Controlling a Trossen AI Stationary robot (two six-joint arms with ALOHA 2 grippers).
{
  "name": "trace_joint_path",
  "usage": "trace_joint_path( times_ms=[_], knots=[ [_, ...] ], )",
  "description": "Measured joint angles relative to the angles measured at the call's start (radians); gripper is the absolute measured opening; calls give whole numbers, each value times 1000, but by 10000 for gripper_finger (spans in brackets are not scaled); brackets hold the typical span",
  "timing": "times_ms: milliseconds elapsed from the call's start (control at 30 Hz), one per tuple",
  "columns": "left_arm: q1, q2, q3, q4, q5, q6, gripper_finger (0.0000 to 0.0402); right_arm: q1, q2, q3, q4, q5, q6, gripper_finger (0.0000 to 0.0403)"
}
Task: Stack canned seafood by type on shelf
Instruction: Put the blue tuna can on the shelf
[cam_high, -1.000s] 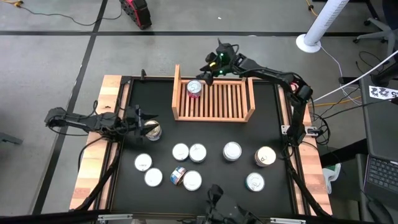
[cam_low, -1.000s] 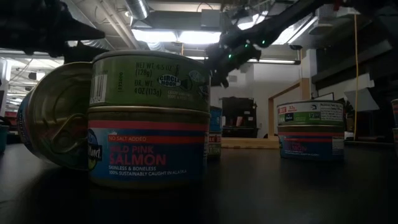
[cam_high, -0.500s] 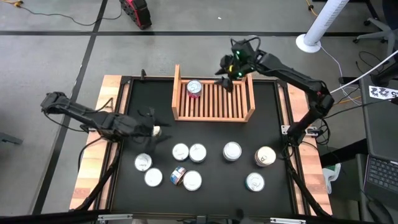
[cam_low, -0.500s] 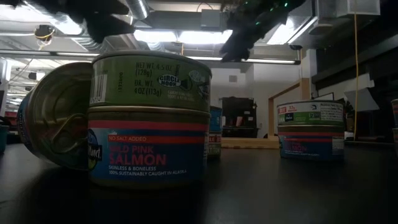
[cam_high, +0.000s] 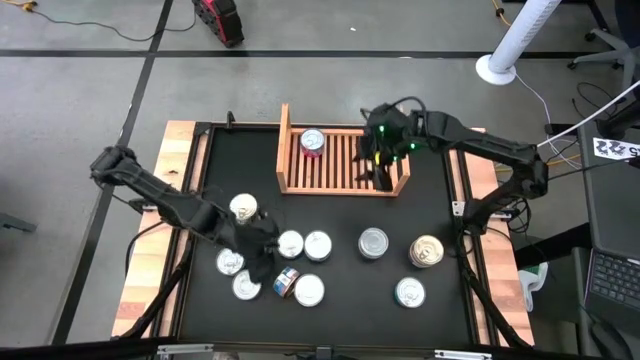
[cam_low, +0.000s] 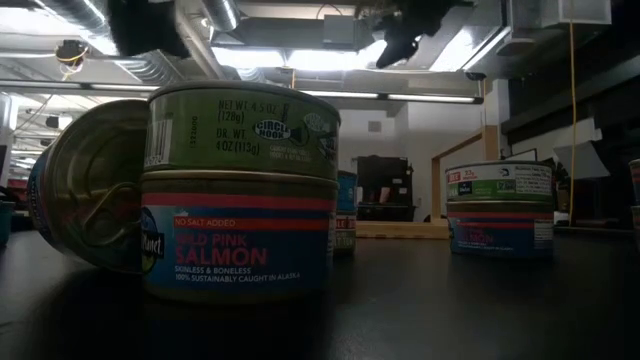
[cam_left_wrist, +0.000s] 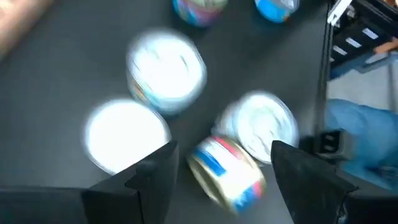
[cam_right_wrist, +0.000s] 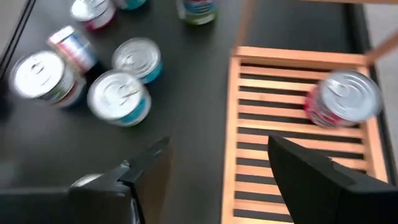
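- A black-topped bench (cam_high: 430, 210) with pale wooden edge boards stands on a grey floor; the level view looks past the tins to ceiling lights.
- The shelf (cam_high: 343, 160), a slatted wooden tray, lies at the far middle of the bench, with one red-sided tin (cam_high: 313, 142) standing in its far left corner.
- The right claw (cam_high: 381, 170) hangs over the shelf's right end, jaws spread wide and holding nothing; the red-sided tin is across the slats from it.
- The left claw (cam_high: 262, 262) hovers low over the loose tins (cam_high: 305, 244) on the near left of the bench, jaws wide apart and empty.
- Between its fingers (cam_left_wrist: 155, 174) the left wrist view shows a tin lying on its side (cam_left_wrist: 227, 172), red and blue label up, with upright silver-lidded tins just beside it.
- Further tins stand well off to the claw's right, one (cam_high: 373, 242) near mid-bench and others nearer the right edge.
- Judged step: the left claw is choosing its next tin.
- To do it well, pick an upright tin with free space round it, centre the jaws across its rim, descend straight and close on the side wall.
- The tipped tin would likely roll if nudged, and its neighbours crowd the fingers.
- Match the label to the shelved tin before stacking.
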Motion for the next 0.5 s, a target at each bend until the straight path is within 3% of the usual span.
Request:
trace_joint_path(
  times_ms=[267,367,500],
  knots=[
    [-53,171,1,6,285,-464,249,178,0,-1,-59,52,-30,262],
    [-51,213,1,19,343,-503,249,218,-2,-1,-76,62,-31,262],
    [-52,242,1,20,347,-506,249,254,-3,-1,-76,105,-32,262]
  ],
)
